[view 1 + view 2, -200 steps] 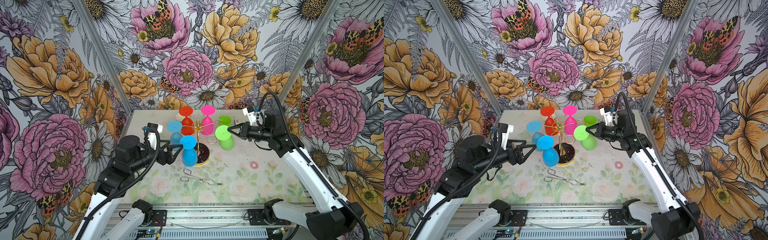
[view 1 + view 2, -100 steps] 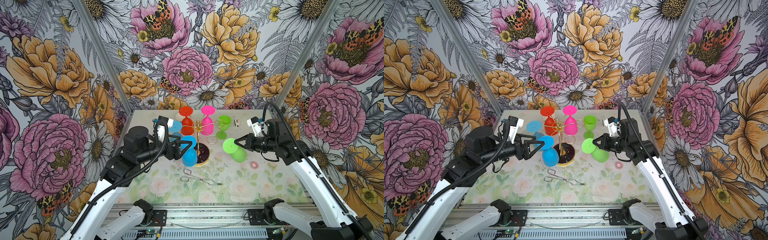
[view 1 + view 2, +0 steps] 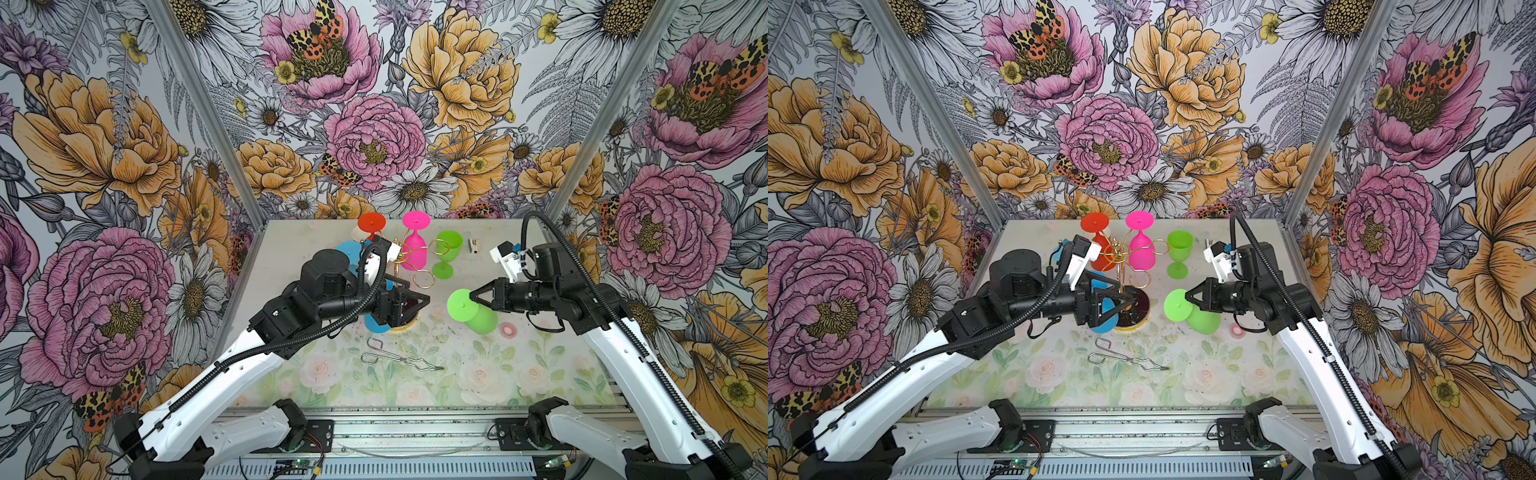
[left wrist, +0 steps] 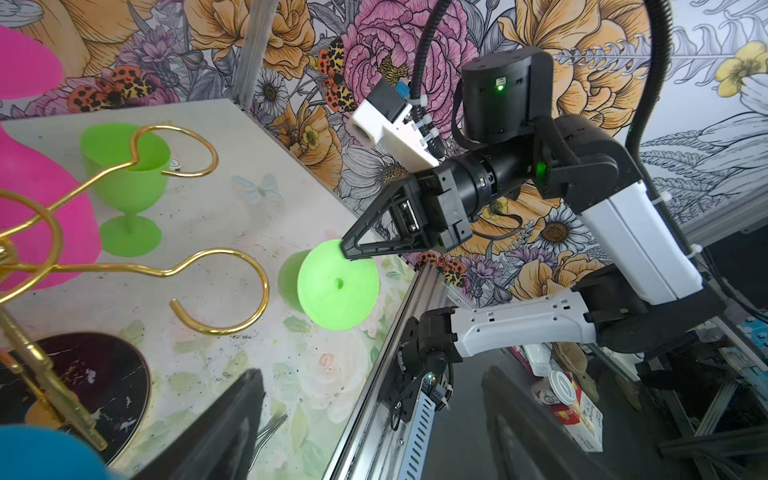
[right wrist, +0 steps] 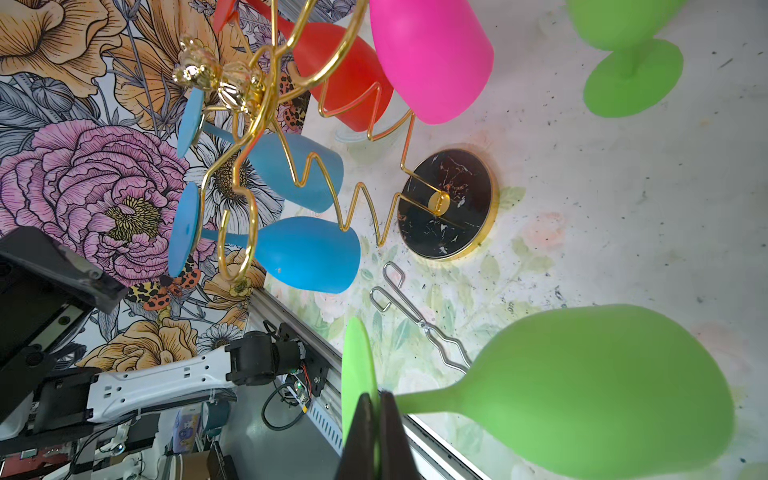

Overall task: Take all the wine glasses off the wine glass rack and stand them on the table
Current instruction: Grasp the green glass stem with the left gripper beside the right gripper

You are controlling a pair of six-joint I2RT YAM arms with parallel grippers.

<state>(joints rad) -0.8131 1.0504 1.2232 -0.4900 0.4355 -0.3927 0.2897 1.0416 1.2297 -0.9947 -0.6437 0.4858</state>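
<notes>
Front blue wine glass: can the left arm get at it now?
Probably yes: the left gripper is open beside the front blue wine glass, nothing between them, though the wine glass rack loops round its stem.

Right of centre, the right gripper [image 3: 1187, 296] pinches the green wine glass [image 3: 1176, 308] at its foot, tilted, apart from the wine glass rack [image 3: 1120, 251]. At centre, the left gripper [image 3: 1130, 300] points past the rack's post, beside a blue glass [image 3: 1102, 322].

Floral-papered walls [image 3: 374, 124] (peonies, daisies, spotted moths) enclose three sides; the worktop [image 3: 519, 374] carries a pale rose print
</notes>
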